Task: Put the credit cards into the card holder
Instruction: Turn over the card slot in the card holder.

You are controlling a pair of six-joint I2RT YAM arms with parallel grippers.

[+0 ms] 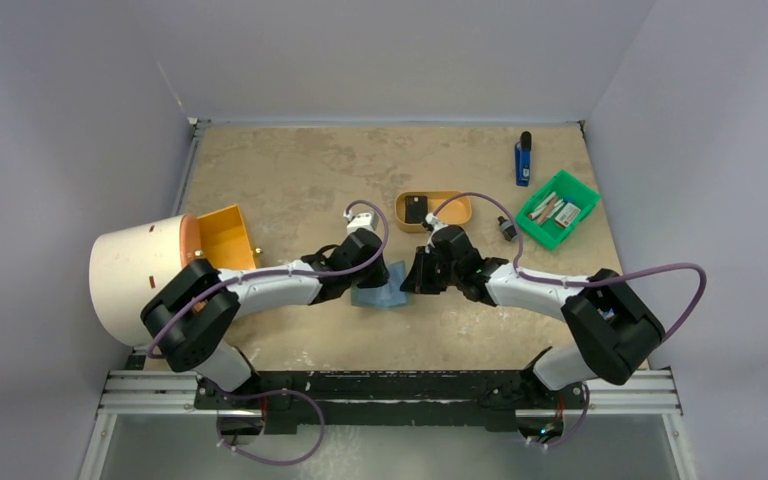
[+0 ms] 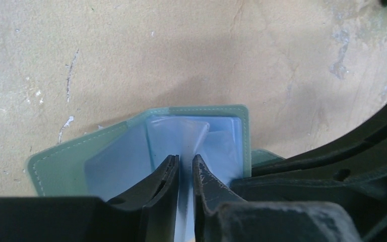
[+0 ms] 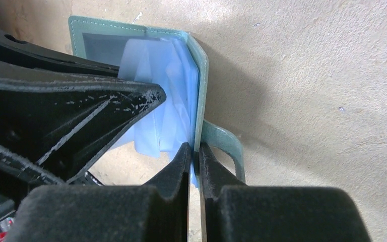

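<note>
The sage-green card holder (image 1: 380, 294) lies open on the table between my two grippers, its clear plastic sleeves (image 2: 179, 133) fanned up. My left gripper (image 2: 185, 162) is shut on one clear sleeve, which runs down between its fingers. My right gripper (image 3: 195, 149) is shut on the edge of the green cover (image 3: 197, 75), right beside the snap tab (image 3: 228, 142). In the top view the left gripper (image 1: 372, 283) and right gripper (image 1: 412, 283) meet over the holder. A few flat pieces that look like credit cards (image 1: 560, 211) lie in a green bin at the right.
A tan oval tray (image 1: 452, 201) with a small black square item (image 1: 416, 210) stands behind the grippers. The green bin (image 1: 586, 196), a blue pen-like object (image 1: 523, 160) and a small dark item (image 1: 507, 230) are at the right. An orange bin (image 1: 228, 236) and a beige cylinder (image 1: 132, 275) are at the left.
</note>
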